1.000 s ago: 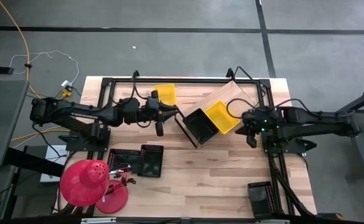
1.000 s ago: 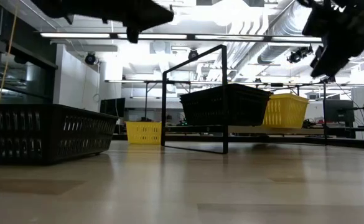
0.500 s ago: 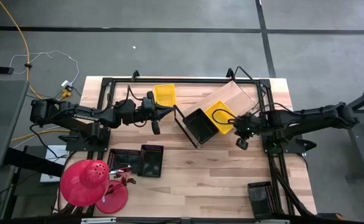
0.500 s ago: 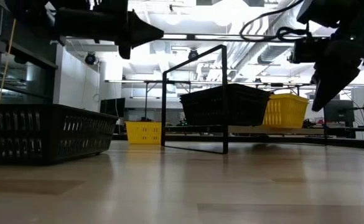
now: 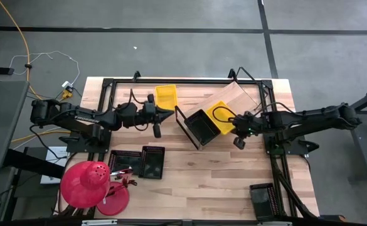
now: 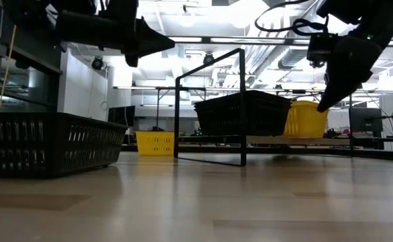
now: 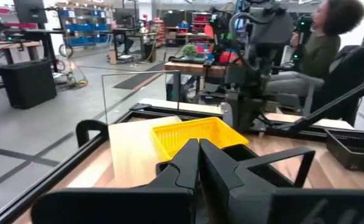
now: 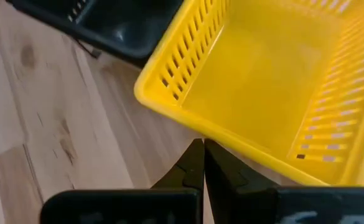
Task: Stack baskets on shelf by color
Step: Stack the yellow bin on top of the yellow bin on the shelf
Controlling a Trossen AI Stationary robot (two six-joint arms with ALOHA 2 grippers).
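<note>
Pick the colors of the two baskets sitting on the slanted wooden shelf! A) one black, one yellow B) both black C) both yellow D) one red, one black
A: on the shelf, a black basket sits beside a yellow basket.

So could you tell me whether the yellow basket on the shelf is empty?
Empty: the right wrist view shows the yellow basket's bare floor.

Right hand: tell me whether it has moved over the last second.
Yes. The right hand has moved left, from beside the table frame to the yellow basket on the shelf.
</note>
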